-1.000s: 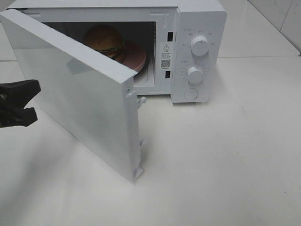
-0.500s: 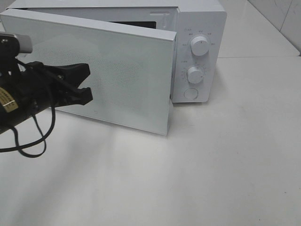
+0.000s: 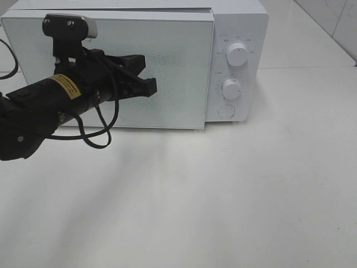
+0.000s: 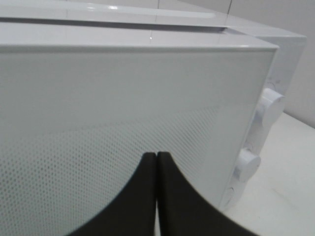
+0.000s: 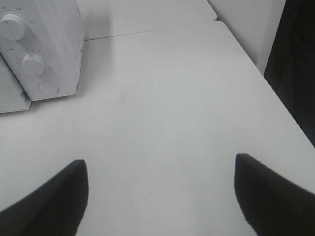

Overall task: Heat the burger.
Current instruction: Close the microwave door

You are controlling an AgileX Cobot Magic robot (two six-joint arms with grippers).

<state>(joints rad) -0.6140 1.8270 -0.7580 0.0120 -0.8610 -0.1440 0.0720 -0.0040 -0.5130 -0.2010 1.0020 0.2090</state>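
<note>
Swung round from its wide-open position of a second ago, the white perforated door [image 3: 167, 67] of the boxy white microwave oven [image 3: 240, 22] now lies flat across the front of the cavity. The left wrist view shows a thin dark slit along the door's top edge, so I cannot tell whether it has latched. The black left gripper [image 3: 148, 72] has come in from the left edge of the scene. It is now in front of the middle of the door with its two fingers pressed together and nothing between them. Its tips [image 4: 156, 156] are right at the dotted panel and seem to touch it. The round burger with the golden-brown bun, seen inside the cavity a second ago, is now hidden behind the door and shows in no view. On the control panel at the right of the oven are two round white dials [image 3: 237, 54], one above the other, and a round white button [image 3: 225, 110] below them. The right gripper [image 5: 160, 160] hangs over the bare white table [image 3: 251, 184], to the right of the oven and well apart from it. Its dark fingers are spread wide and hold nothing.
</note>
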